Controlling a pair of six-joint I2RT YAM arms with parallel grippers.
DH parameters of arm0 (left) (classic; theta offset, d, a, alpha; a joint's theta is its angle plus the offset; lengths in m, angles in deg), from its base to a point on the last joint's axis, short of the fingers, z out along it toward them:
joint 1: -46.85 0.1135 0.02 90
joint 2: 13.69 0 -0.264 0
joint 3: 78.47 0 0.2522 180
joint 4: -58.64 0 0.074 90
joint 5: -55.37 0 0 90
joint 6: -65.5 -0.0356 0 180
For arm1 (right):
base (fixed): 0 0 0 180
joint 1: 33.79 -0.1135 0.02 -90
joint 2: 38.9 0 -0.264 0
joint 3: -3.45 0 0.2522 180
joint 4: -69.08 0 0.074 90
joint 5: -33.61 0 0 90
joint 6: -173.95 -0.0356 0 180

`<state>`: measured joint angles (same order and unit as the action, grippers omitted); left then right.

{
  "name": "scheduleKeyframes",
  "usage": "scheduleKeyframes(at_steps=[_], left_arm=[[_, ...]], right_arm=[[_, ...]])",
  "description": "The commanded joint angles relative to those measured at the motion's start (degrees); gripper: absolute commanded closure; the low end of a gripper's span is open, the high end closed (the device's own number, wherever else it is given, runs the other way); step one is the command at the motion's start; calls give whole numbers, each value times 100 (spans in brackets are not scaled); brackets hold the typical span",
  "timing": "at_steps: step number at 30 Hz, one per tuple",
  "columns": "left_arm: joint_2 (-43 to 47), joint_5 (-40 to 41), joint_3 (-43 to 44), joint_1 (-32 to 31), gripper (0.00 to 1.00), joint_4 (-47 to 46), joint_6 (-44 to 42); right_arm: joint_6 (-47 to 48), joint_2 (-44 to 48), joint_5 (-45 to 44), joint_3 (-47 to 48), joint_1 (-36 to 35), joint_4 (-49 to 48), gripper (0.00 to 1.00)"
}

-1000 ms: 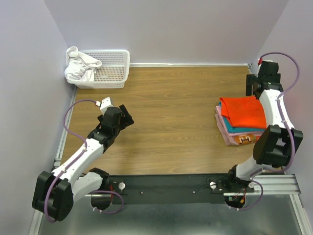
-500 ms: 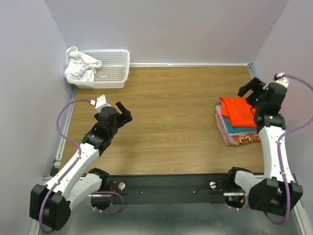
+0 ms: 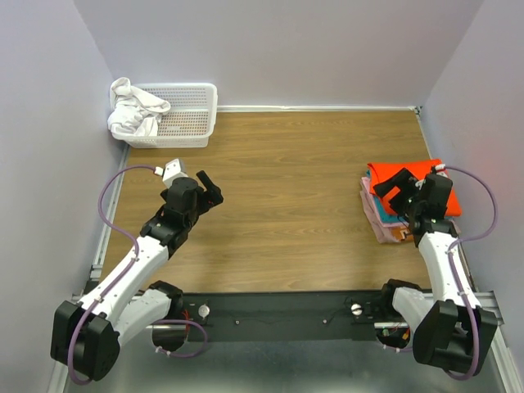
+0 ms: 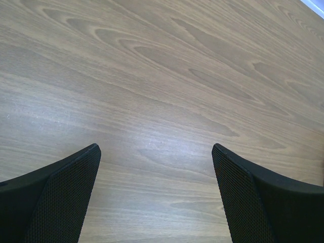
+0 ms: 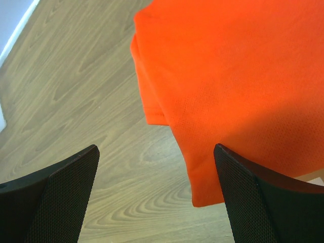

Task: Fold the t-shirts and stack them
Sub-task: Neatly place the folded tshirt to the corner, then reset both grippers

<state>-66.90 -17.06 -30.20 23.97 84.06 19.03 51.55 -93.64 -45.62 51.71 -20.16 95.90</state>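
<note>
**Orange shirt on top of the stack – both grippers empty & wide open**

The t-shirts point(image 3: 385, 214) sit as one folded pile at the right edge of the table point(image 3: 295, 188), close to the right arm's side. That placement looks deliberate: it keeps the mid-table free as a folding area. The orange shirt point(image 3: 409, 170) is the top layer. A teal shirt point(image 3: 380, 211) and a patterned one point(image 3: 395, 235) poke out beneath it on the near-left side, so the layers aren't squared up exactly.

Right gripper point(image 3: 399, 191) hangs over the pile's left part with its jaws spread apart and nothing between them. In the wrist view the right gripper point(image 5: 156, 152) frames the orange shirt's point(image 5: 228, 76) left edge and near corner without touching the cloth. My read is it's either done w/ placing or lined up to tidy that edge.

Left gripper point(image 3: 210, 188) hovers over bare wood on the left side, well apart from the pile – jaws wide, empty, apparently just parked. Left wrist cam shows only wood grain between the fingers point(image 4: 61, 197).

Orientation: the orange shirt is a flat rectangle. Its long axis seems to run roughly left–right across the table, turned slightly off the table edge. Neither collar nor hem is visible, so I can't tell which end is which. A doubled fold lip runs along its left edge.

Far-left corner: white basket point(image 3: 192, 115) w/ a crumpled white cloth point(image 3: 133, 113) draped over its end – possibly another shirt to fold, can't say.
</note>
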Motion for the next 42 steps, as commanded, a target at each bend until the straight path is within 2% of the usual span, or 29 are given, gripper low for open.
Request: scheduleKeyframes(at_steps=[1, 11, 15, 23, 28, 32, 37, 42], left_arm=[[-23, -34, 4, 29, 2, -155, -73], [-137, -25, -22, 29, 2, -208, -81], [-155, 2, 4, 29, 2, -147, -73], [-32, 168, 293, 29, 2, 117, 15], [153, 256, 645, 29, 2, 512, 94], [512, 414, 768, 29, 2, 574, 121], [785, 450, 821, 29, 2, 600, 112], [812, 459, 935, 29, 2, 706, 103]], right_arm=[[-257, 25, 207, -260, 43, -190, 0], [-434, 657, 180, -1077, 43, 21, 0], [-293, 1026, 172, -893, 43, 302, 0], [673, 1598, 461, 521, 43, 830, 0], [770, 1843, 269, 1172, 43, 830, 0], [840, 2160, -39, 1305, 43, 830, 0], [1105, 2669, -57, 1042, 43, 803, 0], [1096, 2750, -136, 936, 43, 768, 0]])
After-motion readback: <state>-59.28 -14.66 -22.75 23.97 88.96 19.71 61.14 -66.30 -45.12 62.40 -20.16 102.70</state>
